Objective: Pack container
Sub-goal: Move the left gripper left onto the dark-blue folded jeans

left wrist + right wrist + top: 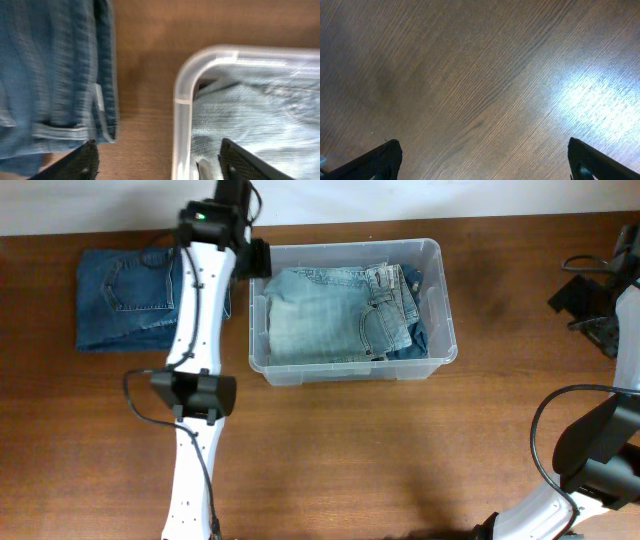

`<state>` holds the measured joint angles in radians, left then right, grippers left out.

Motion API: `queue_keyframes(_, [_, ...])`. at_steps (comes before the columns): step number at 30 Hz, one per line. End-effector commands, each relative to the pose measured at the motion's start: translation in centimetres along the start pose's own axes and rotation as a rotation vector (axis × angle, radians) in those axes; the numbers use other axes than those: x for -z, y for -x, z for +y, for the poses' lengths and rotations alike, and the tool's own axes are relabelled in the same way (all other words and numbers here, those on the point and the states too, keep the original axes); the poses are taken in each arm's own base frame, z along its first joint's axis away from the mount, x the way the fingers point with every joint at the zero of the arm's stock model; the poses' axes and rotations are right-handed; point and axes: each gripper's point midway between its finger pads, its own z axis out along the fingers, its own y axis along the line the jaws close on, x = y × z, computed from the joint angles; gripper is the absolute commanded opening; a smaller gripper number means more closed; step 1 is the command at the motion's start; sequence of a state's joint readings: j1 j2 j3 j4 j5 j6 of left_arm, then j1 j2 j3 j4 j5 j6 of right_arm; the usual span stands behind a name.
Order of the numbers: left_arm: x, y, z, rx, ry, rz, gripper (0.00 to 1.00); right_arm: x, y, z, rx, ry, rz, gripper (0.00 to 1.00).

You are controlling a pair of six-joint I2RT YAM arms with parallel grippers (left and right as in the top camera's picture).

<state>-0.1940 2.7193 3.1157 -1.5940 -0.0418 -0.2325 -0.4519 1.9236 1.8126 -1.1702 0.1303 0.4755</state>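
The clear plastic container [441, 252] stands at the back middle of the table. Folded light blue jeans [320, 320] lie in it, over a darker pair [412, 332]. Another dark blue pair of jeans [125, 300] lies folded on the table to its left. My left gripper [257, 258] hangs over the container's back left corner, open and holding nothing. In the left wrist view the rim [182, 85] runs between the fingers, with the light jeans [250, 110] on one side and the dark jeans [50, 75] on the other. My right gripper [485, 165] is open over bare wood.
The left arm [195, 390] stretches from the front edge up past the container's left side. My right arm [600, 450] sits at the front right corner. My right gripper hangs at the far right edge.
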Motion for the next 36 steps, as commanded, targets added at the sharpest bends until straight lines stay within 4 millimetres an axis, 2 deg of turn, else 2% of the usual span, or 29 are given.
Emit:
queue_keyframes(1, [7.6, 3.1, 1.8, 0.034, 0.000, -0.182, 0.97, -0.1, 0.0, -0.2, -0.012, -0.012, -0.003, 0.98])
queue_keyframes(3, [8.7, 3.9, 3.4, 0.056, 0.046, -0.227, 0.99, -0.1, 0.0, -0.2, -0.012, -0.012, -0.003, 0.98])
queue_keyframes(6, [9.6, 5.1, 7.1, 0.104, 0.151, -0.279, 0.99, -0.1, 0.0, -0.2, -0.012, -0.012, -0.003, 0.98])
queue_keyframes(9, [9.4, 5.6, 10.0, 0.079, 0.197, -0.284, 0.99, -0.1, 0.0, -0.2, -0.012, -0.012, -0.003, 0.98])
queue_keyframes(17, [9.6, 6.8, 21.3, 0.221, 0.295, -0.331, 0.99, -0.1, 0.0, -0.2, -0.012, -0.012, -0.003, 0.98])
queue_keyframes(20, [9.5, 6.5, 24.3, 0.180, 0.283, -0.320, 0.99, -0.1, 0.0, -0.2, -0.012, -0.012, -0.003, 0.98])
queue_keyframes(25, [7.8, 5.5, 28.1, 0.137, 0.211, -0.285, 0.99, -0.1, 0.0, -0.2, -0.012, -0.012, -0.003, 0.98])
queue_keyframes(30, [4.2, 3.6, 31.7, 0.094, 0.149, -0.221, 0.96, -0.1, 0.0, -0.2, -0.012, -0.012, -0.003, 0.98])
queue_keyframes(36, [1.2, 1.7, 35.4, 0.169, 0.075, -0.201, 0.99, -0.1, 0.0, -0.2, -0.012, -0.012, -0.003, 0.98])
